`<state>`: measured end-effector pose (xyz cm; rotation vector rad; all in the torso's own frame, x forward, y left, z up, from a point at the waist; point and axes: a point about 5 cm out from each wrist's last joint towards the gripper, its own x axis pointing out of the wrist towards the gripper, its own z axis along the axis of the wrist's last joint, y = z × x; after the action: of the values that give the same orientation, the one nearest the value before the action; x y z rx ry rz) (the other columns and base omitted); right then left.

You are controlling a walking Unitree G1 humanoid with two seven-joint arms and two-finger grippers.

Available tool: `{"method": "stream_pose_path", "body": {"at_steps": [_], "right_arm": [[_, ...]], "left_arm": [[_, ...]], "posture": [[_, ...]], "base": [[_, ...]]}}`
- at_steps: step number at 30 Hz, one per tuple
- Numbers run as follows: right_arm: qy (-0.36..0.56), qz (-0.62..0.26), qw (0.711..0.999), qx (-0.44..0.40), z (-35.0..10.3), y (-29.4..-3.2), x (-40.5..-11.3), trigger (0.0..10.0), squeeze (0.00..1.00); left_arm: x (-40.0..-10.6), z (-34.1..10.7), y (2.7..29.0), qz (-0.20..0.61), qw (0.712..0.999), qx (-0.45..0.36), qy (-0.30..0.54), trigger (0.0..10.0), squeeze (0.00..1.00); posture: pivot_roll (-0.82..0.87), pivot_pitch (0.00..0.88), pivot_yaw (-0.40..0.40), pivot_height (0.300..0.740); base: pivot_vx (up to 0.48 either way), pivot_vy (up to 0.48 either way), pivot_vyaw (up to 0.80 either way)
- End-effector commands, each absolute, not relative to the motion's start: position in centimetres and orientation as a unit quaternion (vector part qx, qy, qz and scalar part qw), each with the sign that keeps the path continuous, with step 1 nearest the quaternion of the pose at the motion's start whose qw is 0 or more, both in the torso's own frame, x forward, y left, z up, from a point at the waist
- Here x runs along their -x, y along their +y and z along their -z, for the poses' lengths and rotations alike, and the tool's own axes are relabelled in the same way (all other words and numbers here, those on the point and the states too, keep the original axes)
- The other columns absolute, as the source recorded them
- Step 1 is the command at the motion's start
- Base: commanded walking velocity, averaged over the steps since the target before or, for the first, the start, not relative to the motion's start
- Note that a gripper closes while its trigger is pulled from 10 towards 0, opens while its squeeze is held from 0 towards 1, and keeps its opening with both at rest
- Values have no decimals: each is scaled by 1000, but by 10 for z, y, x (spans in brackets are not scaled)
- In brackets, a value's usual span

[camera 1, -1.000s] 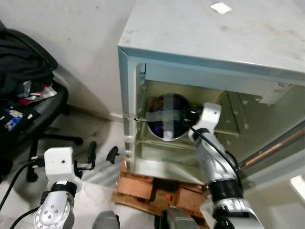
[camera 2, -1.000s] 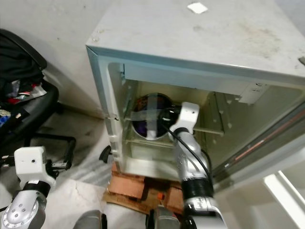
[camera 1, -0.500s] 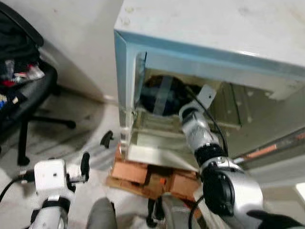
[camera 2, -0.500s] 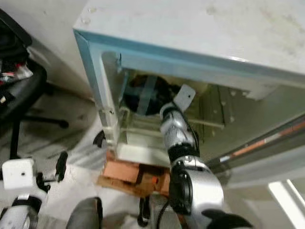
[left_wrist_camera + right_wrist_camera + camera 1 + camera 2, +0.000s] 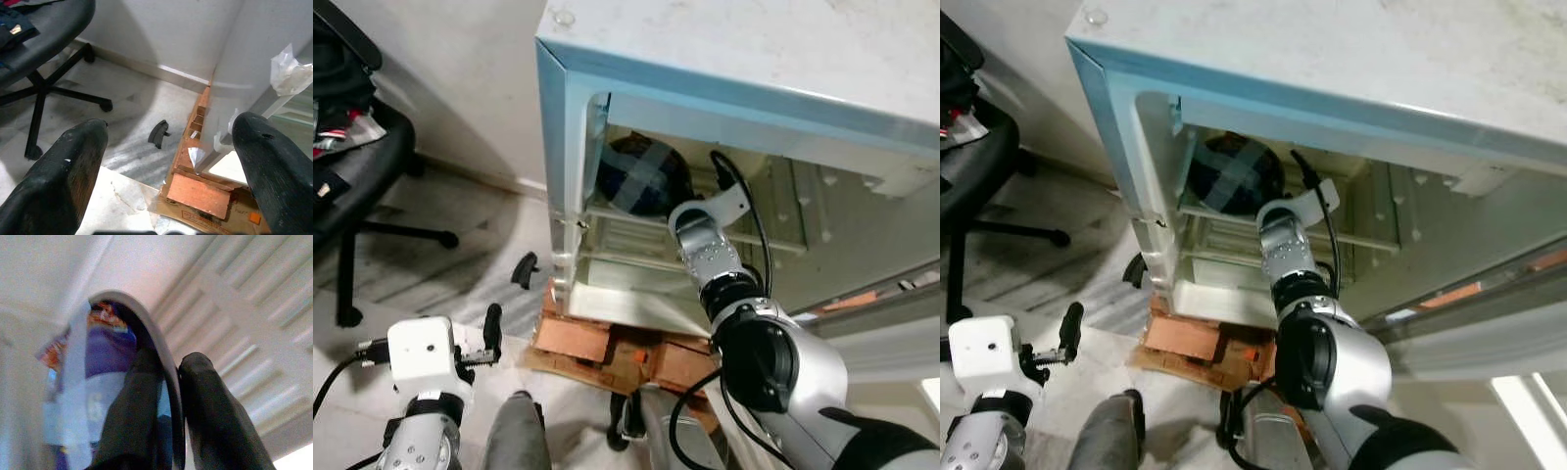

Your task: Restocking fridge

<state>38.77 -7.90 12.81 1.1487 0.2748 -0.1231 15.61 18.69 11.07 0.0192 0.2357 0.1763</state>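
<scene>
Here the small white fridge point(image 5: 724, 59) stands open on a stack of reddish bricks point(image 5: 607, 345), and the silver right arm reaches into its upper compartment. A dark round bowl crossed with strips of clear tape point(image 5: 641, 176) sits on the wire shelf point(image 5: 626, 217) at the far left of that compartment, close to the fridge's left wall. In the right wrist view the right hand point(image 5: 168, 401) is clenched on the bowl's thin rim point(image 5: 161, 357), one black finger point(image 5: 132, 406) inside the rim and the other outside it. The left hand point(image 5: 168, 161) hangs low at the near left above the pale floor point(image 5: 127, 112), released, its two black fingers point(image 5: 58, 171) spread well apart and holding nothing. A small black curved piece point(image 5: 159, 133) lies on the floor just left of the bricks. A black office chair on castors point(image 5: 362, 186) stands at the far left, well apart from the fridge.
</scene>
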Motion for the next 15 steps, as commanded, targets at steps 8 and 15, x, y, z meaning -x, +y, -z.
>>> {"method": "stream_pose_path", "body": {"at_steps": [8,15], "right_arm": [[111,-24,821,-560,-142,-60,-390,10000,1000],[150,-56,906,-393,-114,-75,-381,10000,1000]], "left_arm": [[-162,-104,185,-92,987,-5,131,10000,0],[-173,-101,185,-91,988,-7,126,10000,0]], "posture": [[259,265,-151,740],[244,212,-145,740]], "base": [[0,0,0],[0,0,0]]}}
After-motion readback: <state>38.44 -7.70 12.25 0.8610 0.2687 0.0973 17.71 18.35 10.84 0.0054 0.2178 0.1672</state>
